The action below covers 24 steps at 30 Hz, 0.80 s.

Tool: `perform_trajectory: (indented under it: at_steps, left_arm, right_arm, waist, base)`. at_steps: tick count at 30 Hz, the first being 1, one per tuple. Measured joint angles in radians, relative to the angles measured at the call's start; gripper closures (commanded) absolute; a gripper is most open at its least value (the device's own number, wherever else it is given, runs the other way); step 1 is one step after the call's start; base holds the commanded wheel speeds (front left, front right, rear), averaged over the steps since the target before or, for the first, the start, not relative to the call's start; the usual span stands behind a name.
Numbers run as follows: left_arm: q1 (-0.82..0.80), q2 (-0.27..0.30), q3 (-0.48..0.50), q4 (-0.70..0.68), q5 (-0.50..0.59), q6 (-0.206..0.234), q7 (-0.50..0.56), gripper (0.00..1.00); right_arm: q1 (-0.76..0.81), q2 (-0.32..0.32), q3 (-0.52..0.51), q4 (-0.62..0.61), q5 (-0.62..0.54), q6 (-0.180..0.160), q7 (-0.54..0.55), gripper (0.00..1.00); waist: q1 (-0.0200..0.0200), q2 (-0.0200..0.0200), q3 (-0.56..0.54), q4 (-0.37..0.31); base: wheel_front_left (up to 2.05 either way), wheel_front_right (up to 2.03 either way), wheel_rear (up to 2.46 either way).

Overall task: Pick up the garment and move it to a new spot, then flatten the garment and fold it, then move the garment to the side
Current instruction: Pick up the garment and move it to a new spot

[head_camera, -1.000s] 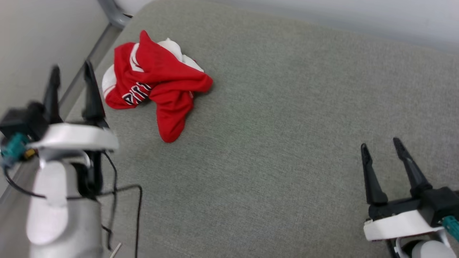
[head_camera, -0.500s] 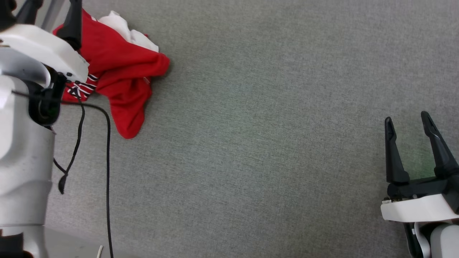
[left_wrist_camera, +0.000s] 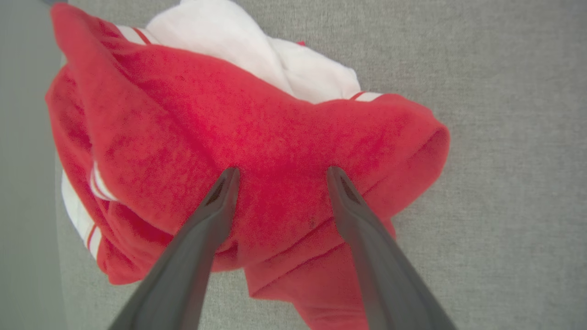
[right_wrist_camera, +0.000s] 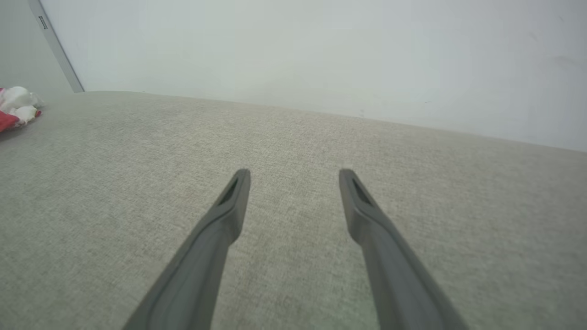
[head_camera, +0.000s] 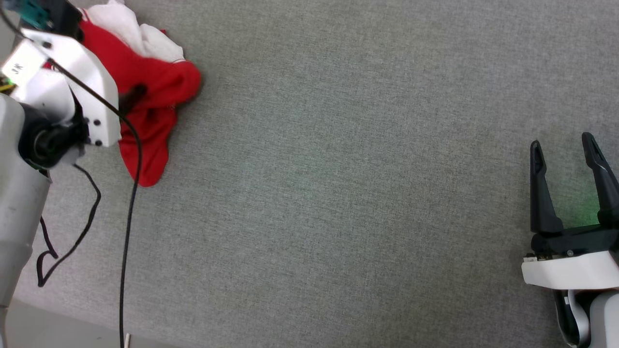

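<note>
Two spread fingers of the left gripper (left_wrist_camera: 279, 172) straddle the crumpled shirt (left_wrist_camera: 275, 123) and hold nothing; whether the tips already press into the cloth is hard to say. The shirt lies bunched at the left edge of the grey cushion (head_camera: 338, 193), directly under that gripper, its red fold running across the gap. The right gripper (head_camera: 561, 140), likewise spread and empty, sits well apart, so the left arm is nearer.

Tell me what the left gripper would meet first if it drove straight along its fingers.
The garment. The left gripper points its open fingers straight at the red bunched fold; the tips look very near or touching the cloth, though depth is unclear.
</note>
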<state>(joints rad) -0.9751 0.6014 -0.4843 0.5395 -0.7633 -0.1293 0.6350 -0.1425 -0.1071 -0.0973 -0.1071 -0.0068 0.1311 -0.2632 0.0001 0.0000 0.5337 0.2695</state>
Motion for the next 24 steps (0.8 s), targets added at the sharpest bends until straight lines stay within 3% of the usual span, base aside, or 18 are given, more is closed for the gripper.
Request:
perform_trajectory:
  at_steps: [5,14,15,24]
  left_arm:
    - [0.001,0.025,-0.098,0.027,-0.027,0.000,0.119,0.00]
    - [-0.015,0.027,-0.181,0.080,-0.069,0.002,0.148,0.00]
    - [-0.017,0.031,-0.191,0.081,-0.069,0.002,0.144,1.00]
    - [-0.026,0.059,-0.268,0.049,-0.070,0.000,0.018,1.00]
  right_arm:
    - [-0.002,-0.001,0.000,0.003,0.007,0.000,0.000,0.00]
    - [-0.016,0.007,0.002,0.013,0.018,0.000,0.000,0.00]
    - [-0.017,0.008,0.002,0.016,0.020,0.000,0.000,0.00]
    - [-0.011,0.028,-0.001,0.040,0.040,0.000,0.000,0.00]
  waist:
    - [-0.0001,0.0000,0.013,-0.009]
    - [-0.0002,0.0001,0.026,-0.034]
    - [-0.0002,0.0000,0.025,-0.035]
    - [-0.0001,0.0000,-0.043,-0.037]
  base:
    - [0.00,0.00,0.00]
    - [0.00,0.00,0.00]
    - [0.00,0.00,0.00]
    - [0.00,0.00,0.00]
